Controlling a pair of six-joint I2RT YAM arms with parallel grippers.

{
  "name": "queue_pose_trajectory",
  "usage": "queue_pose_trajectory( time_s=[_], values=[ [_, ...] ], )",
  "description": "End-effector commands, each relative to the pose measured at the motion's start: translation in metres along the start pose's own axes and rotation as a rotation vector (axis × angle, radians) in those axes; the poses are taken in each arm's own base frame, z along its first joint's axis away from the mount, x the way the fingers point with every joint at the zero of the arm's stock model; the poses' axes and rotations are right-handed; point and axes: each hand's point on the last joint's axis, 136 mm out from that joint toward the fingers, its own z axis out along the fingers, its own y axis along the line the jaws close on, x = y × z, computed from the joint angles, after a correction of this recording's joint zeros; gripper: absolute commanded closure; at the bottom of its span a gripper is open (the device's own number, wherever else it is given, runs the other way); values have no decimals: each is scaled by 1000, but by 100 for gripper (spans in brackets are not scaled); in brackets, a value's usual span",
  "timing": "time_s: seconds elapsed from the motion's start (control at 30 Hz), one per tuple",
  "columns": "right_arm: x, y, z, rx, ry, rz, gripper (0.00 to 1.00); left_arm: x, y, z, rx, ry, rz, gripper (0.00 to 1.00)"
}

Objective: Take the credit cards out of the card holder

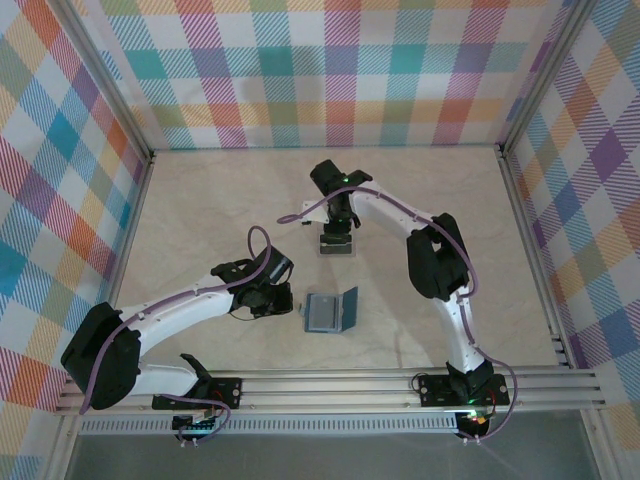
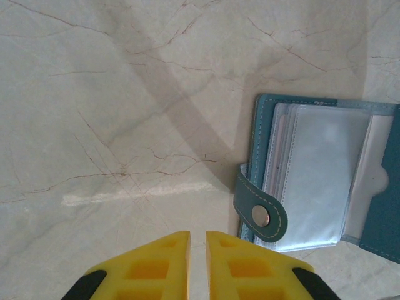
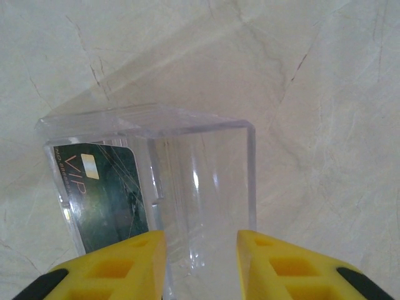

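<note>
Near left, the left gripper (image 2: 197, 234) hovers over the table (image 2: 94, 94), fingers almost pressed together and empty, just left of the card holder (image 2: 319, 181), which lies open, probably ready to steady it. Farther right, the right gripper (image 3: 201, 240) hangs with fingers parted and empty above a clear box (image 3: 206, 162) where one credit card (image 3: 103, 187) stands, apparently the spot for removed cards.

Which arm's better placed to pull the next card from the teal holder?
Left. The left fingers hover right beside the open card holder, its snap tab on their side. The right fingers are farther up the table over the clear box, which has a dark card in it.
</note>
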Motion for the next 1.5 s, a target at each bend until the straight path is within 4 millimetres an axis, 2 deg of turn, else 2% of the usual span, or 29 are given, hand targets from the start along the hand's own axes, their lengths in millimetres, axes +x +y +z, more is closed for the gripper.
queue_pose_trajectory(
  time_s=[0.0,0.17,0.4,0.53,0.73,0.9,1.1,1.33,1.47],
  values=[
    [-15,-13,-46,74,-93,63,63,-8,-9,-6,31,-9,-13,85],
    [-18,-17,-78,109,-169,267,61,-14,-21,-11,72,-22,-9,85],
    [-19,5,-114,24,-348,787,61,-23,-55,-18,182,-17,41,83],
    [-14,34,-118,-129,-388,1112,62,-23,-63,-6,177,14,57,83],
    [-1,87,-108,-339,-340,1383,62,-18,-53,23,106,77,54,85],
    [1,123,-96,-454,-300,1452,62,-14,-33,35,19,76,42,88],
    [-5,156,-86,-539,-214,1456,63,-4,-21,43,-3,97,23,89],
    [-15,175,-86,-589,-188,1440,64,6,-14,44,-1,118,14,90],
    [-17,182,-83,-608,-170,1441,64,5,-11,35,-12,96,16,89]
  ],
)
